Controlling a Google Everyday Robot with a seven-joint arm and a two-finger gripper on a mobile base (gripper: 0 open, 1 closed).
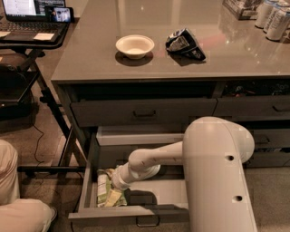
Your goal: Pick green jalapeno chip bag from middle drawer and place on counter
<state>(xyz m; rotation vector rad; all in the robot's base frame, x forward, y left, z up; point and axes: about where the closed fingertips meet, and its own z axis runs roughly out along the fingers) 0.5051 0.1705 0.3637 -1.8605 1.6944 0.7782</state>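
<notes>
The claw (116, 186) is down inside the open drawer (86, 188), at its left end, right on top of the bag (105, 195). The wrist of the white arm (154, 158) covers it from above, so I cannot tell whether it is apart, together or clamped on the bag. It seems to touch the bag's upper right part.

The bag is small and light green, with paler white-yellow panels across it. It looks crumpled and lies flat on the drawer floor, close to the left wall and near the front panel. Its upper right corner is hidden under the claw.

The drawer is pulled well out from the dark grey cabinet, with a small metal handle (147, 222) on its flat front. The bag is the only thing seen in it. A dark shadow lies on the grey floor just right of the bag. The arm's bulky white body fills the lower right and hides the drawer's right end.

Above, a wide drawer (142, 111) with a similar handle sits shut under the counter (90, 63). On the glossy counter stand a white bowl (135, 46) and, just to its right but apart from it, a black-and-silver chip bag (185, 44). Pale cans (272, 16) stand at the far right corner. A laptop (25, 9) rests on a black stand at the left.
</notes>
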